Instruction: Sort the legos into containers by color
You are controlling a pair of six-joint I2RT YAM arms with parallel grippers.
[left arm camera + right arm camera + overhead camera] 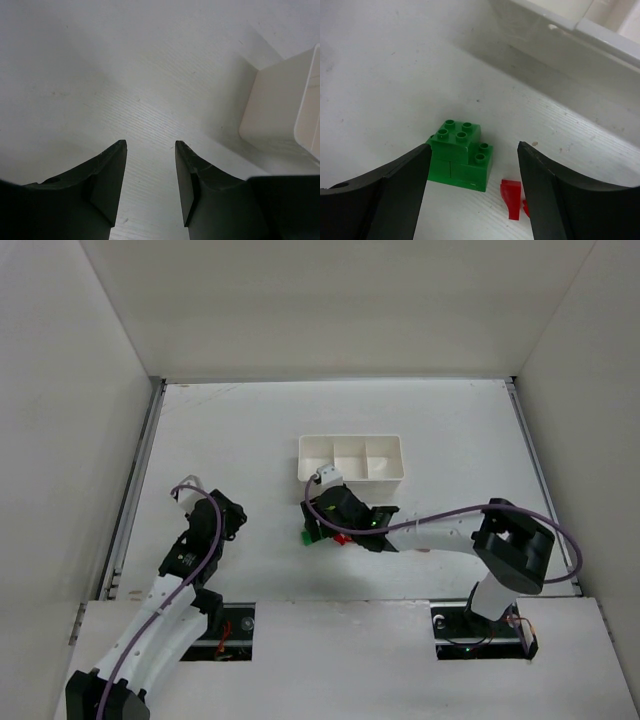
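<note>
The right gripper point(474, 147) had its fingers apart, with the little green plastic lego bricks point(460, 155) on the white table point(380, 75) just ahead, probably to pinch them. The white plastic three-box tray point(352, 480) waited near. The left gripper point(150, 144) was slightly apart, empty.

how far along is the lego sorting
Done: nothing yet, no brick shows in the tray. In hand: right gripper open around the green bricks on the table, not gripping. To do: those and the red piece; left gripper holds nothing.
</note>
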